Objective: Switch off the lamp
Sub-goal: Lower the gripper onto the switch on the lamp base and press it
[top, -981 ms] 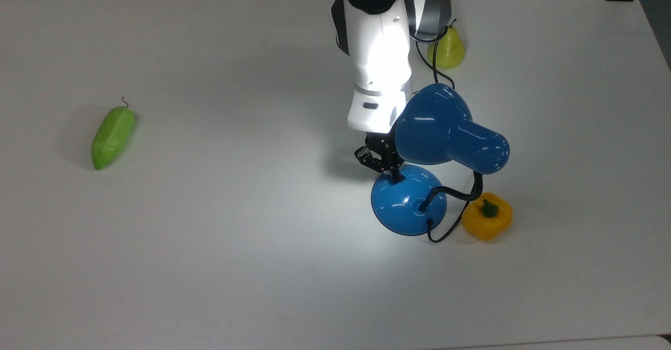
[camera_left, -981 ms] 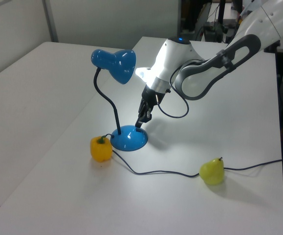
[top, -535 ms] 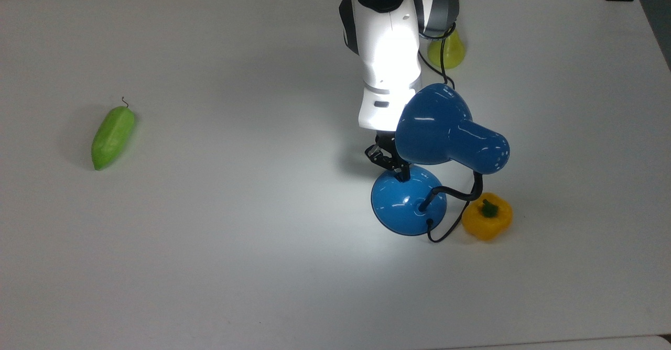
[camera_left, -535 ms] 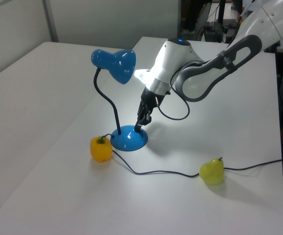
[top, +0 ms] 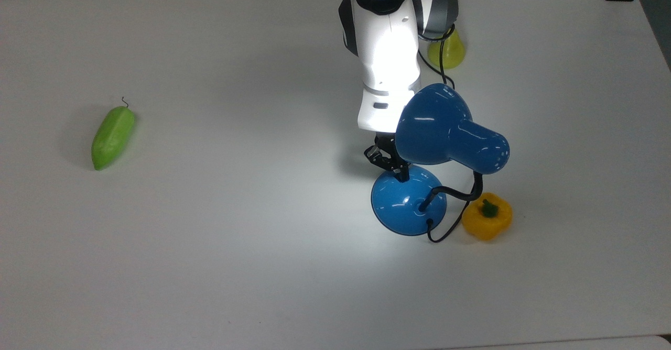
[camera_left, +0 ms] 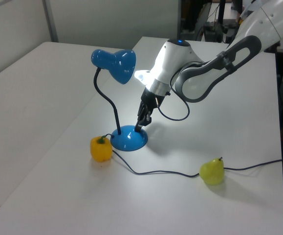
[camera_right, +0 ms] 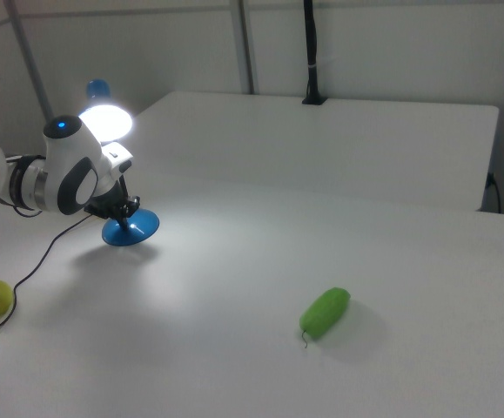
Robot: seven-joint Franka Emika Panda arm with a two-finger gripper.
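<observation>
Gripper (top: 399,174) tip on lamp (top: 437,145) base; fingers' state cannot tell. Against half-second-earlier frame: near-identical, lamp lit as before. White table (top: 209,245): lamp toward top view's right edge, neck upright, shade aims at arm (top: 385,56). Arm slopes down from far edge. Yellow pepper (top: 487,216) beside base.

Pear (top: 446,51) partly behind the arm in the top view; tool (top: 399,174) tips' spacing unclear.
</observation>
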